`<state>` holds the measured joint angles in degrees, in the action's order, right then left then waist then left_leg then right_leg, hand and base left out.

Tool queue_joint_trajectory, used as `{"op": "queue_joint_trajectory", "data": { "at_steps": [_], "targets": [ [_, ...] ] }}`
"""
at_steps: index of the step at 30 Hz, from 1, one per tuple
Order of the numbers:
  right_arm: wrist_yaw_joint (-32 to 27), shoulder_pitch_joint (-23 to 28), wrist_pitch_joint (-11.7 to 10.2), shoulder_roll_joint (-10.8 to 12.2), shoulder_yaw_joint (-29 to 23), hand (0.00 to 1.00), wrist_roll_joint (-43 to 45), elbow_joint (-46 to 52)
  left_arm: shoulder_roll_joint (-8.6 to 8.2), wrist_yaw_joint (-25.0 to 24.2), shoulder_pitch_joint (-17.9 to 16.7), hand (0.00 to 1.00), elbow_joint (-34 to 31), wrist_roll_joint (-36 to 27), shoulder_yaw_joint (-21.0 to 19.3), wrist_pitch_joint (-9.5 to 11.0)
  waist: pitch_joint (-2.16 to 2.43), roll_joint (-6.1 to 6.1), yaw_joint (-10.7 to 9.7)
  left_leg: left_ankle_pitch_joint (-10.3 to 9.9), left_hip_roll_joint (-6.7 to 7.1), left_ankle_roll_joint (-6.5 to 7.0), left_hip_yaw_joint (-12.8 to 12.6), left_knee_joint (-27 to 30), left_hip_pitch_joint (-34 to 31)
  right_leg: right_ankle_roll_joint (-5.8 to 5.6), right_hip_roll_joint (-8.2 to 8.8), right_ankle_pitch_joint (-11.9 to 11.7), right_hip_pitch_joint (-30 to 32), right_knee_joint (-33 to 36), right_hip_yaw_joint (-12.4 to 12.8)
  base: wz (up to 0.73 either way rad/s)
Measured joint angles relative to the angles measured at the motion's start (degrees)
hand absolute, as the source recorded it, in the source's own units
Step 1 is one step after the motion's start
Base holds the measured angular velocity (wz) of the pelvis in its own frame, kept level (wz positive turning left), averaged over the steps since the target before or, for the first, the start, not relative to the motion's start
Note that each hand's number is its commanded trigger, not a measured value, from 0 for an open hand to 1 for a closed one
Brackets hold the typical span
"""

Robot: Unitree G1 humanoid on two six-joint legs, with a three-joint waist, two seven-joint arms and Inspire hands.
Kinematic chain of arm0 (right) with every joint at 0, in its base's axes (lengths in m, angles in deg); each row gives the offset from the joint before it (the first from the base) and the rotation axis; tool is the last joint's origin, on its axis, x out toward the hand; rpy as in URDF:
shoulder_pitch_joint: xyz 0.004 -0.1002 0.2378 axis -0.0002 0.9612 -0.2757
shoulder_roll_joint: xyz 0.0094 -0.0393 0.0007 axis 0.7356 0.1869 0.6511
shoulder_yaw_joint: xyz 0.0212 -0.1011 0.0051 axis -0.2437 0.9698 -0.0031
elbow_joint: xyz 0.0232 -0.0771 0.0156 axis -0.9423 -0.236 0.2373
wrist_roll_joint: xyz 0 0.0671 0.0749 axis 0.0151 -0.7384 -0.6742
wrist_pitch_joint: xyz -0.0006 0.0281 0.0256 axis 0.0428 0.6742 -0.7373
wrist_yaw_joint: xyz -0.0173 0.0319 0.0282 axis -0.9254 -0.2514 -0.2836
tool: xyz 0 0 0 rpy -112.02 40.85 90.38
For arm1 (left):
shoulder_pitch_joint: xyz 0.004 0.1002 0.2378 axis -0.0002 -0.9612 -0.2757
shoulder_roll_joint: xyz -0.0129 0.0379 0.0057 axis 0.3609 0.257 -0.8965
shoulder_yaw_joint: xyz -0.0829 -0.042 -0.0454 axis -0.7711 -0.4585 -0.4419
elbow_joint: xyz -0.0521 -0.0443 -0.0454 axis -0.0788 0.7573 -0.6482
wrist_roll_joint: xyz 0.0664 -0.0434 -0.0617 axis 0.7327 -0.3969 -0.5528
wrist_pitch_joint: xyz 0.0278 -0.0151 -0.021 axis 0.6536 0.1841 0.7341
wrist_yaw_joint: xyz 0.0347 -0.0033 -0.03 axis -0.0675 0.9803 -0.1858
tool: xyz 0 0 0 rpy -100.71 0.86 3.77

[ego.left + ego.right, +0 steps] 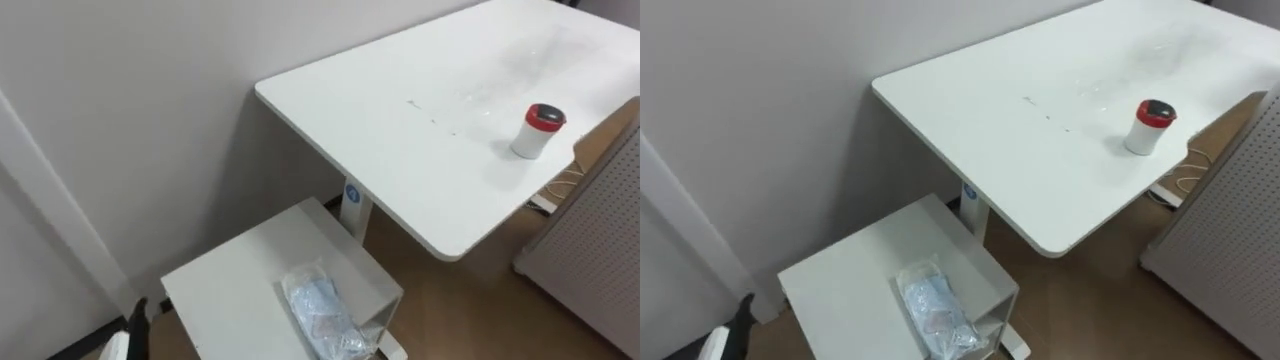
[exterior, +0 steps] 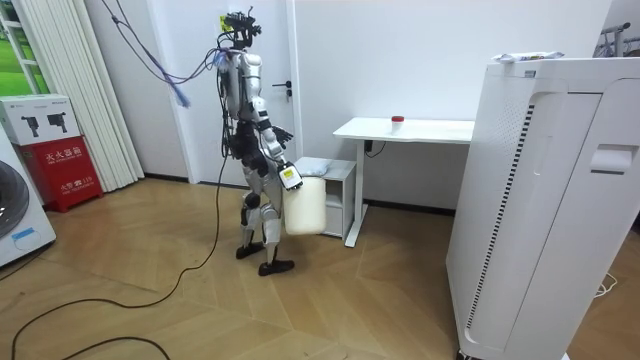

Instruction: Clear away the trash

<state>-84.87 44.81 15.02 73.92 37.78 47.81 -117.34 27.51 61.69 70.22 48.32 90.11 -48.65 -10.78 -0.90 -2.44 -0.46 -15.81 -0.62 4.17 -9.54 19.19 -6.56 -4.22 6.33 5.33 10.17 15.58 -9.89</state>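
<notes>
**Pick garbage: robot at the side cabinet, packet not yet taken**

**Left eye view.** The camera looks down on the corner of the white bench (image 1: 400, 130). Below it and to its left, a low white side cabinet (image 1: 230, 290) sits close to the wall. A crumpled clear plastic packet (image 1: 322, 312) with bluish contents lies flat on the cabinet top, near the front right edge, with nothing touching it. I judge this to be the garbage: it is loose and creased, not stood up or stacked. A small white canister (image 1: 538, 130) with a red lid stands upright on the bench, well apart from the packet. Upright and closed, it reads as something kept, though it could also be a target.

**Room view.** The robot stands upright on the wood floor just beside the cabinet, on the room view's left of it, turned toward it. One hand (image 2: 290, 178), the right by my reading of the body, is at the top of a white bin (image 2: 305, 208). The bin hangs at hip height between the robot and the cabinet. It is presumably carried low and close so the packet has only a short way to drop. How that hand closes on the bin cannot be told at this distance, but the left hand is fully open.

**Right eye view.** The layout is the same, with the packet free on the cabinet top. The next move looks like a reach down onto thin, slippery film. The risk is that a pinch slides off it or drags it over the edge.
</notes>
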Motion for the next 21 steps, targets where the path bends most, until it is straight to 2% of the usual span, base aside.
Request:
{"op": "queue_joint_trajectory", "data": {
  "at_steps": [2, 7, 10, 12, 14, 17, 21],
  "targets": [
    [0.55, 0.01, -0.34, 0.01, 0.69, 1.00, -0.36, -0.01, 0.69, 0.36, 0.47, 0.00, 0.01, 0.45, 1.62, 0.25, -0.11, -0.14, -1.47, -0.01, 0.01, 0.02, -0.12, -0.08, -0.01, 0.00, 0.04, 0.00, 0.08, -0.01, 0.09, -0.02],
    [0.92, -0.92, -0.97, -0.22, 1.14, 1.00, -0.66, -1.04, 2.52, 2.95, 2.62, 0.00, 0.06, 2.85, 5.02, 0.47, -0.39, 0.41, -2.92, -0.07, 0.01, 0.11, -0.61, -0.14, -1.22, 0.00, -0.01, -0.04, 1.30, -0.45, 0.52, -0.05],
    [0.67, -2.72, -1.24, -0.80, 1.24, 1.00, -0.90, -2.37, 2.47, 5.88, 4.53, 0.00, 0.22, 3.36, 6.72, 0.89, -0.38, 1.56, -4.15, -0.06, -0.01, 0.11, -0.74, 0.34, -2.99, 0.03, 0.07, -0.04, 3.42, 0.58, 0.63, -0.04],
    [0.33, -3.53, -1.27, -1.04, 1.72, 1.00, -0.86, -2.59, 2.43, 7.00, 5.63, 0.00, 0.27, 3.82, 7.61, 1.18, -0.43, 1.88, -4.36, -0.06, -0.07, 0.10, -1.28, 0.63, -3.89, 0.11, 0.05, 0.01, 4.95, 1.43, 1.31, -0.14],
    [0.19, -4.56, -1.31, -1.20, 2.00, 1.00, -0.87, -2.82, 2.43, 7.67, 8.27, 0.00, 1.96, 4.24, 8.84, 1.56, -0.71, 2.22, -5.29, -0.05, -0.03, 0.10, -1.29, 1.63, -5.67, 0.17, 0.27, 0.02, 6.87, 2.52, 1.35, -0.02],
    [-0.26, -6.02, -1.57, -1.55, 2.91, 1.00, -0.91, -3.41, 2.44, 8.31, 11.11, 0.00, 6.23, 4.07, 10.67, 1.85, -0.94, 2.40, -6.26, -0.04, 0.22, 0.13, -1.73, 2.50, -7.10, 0.23, 0.69, 0.07, 9.06, 4.00, 1.70, -0.12],
    [-0.25, -6.38, -1.99, -1.98, 3.50, 1.00, -2.22, -3.61, 2.34, 8.88, 13.05, 0.00, 10.44, 3.45, 13.03, 2.13, -1.10, 2.34, -7.49, -0.04, 0.09, 0.16, -2.91, 3.17, -8.50, 0.39, 0.84, -0.02, 11.11, 5.02, 2.03, -0.12]
  ]
}}
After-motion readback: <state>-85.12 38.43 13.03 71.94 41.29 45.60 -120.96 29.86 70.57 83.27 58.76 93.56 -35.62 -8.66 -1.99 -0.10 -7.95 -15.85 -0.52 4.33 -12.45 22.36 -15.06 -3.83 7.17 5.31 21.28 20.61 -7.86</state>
